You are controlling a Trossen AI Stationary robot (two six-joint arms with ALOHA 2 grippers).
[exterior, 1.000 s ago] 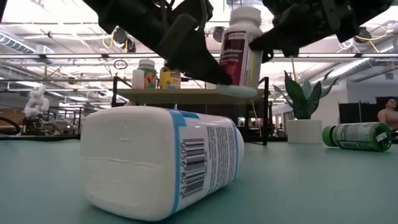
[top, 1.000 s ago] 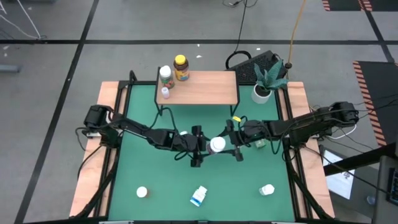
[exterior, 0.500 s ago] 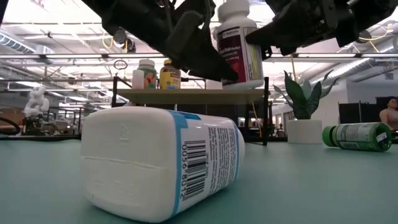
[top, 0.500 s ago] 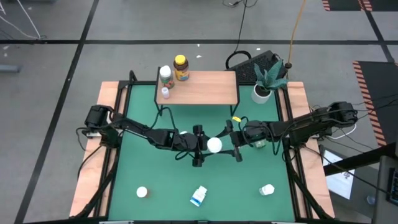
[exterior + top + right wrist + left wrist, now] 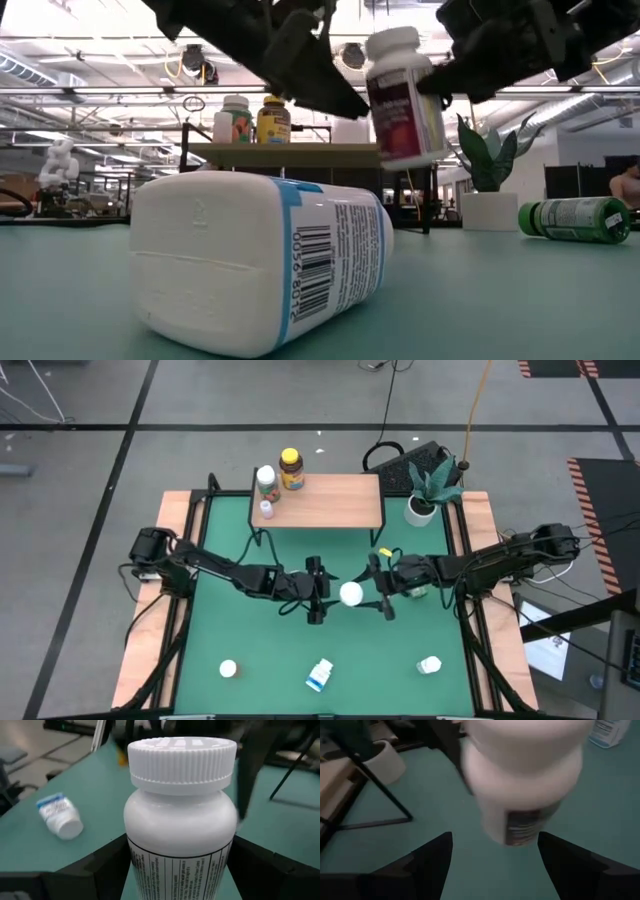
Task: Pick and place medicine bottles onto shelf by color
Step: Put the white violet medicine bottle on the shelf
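**Inspector:** High view. Green desk (image 5: pixel 230 630) with wooden side boards on a grey floor. The shelf (image 5: pixel 325 500) stands at the far edge and carries three bottles at its left end, the amber bottle (image 5: pixel 291 468) among them. Mid-desk, the right pincer (image 5: pixel 378 598) holds a white bottle (image 5: pixel 350 594); the left pincer (image 5: pixel 314 603) sits just beside it, apart from it.

**Clerk:** Obstructions?

**Inspector:** A potted plant (image 5: pixel 424 495) stands right of the shelf. Loose bottles lie near the front edge, well apart from the arms.

**Clerk:** Low view?

**Inspector:** The white bottle hangs tilted above the desk. A blue-labelled bottle (image 5: pixel 262 262) lies on its side in the foreground; a green bottle (image 5: pixel 574 219) lies at right.

**Clerk:** Left wrist view?

**Inspector:** The left fingers (image 5: pixel 427 862) are spread wide and hold nothing; the bottle is blurred ahead.

**Clerk:** Right wrist view?

**Inspector:** Fingers close on the lower body, ribbed cap free. I judge it light, rigid, smooth plastic, prone to slip; the labelled waist is the better hold.
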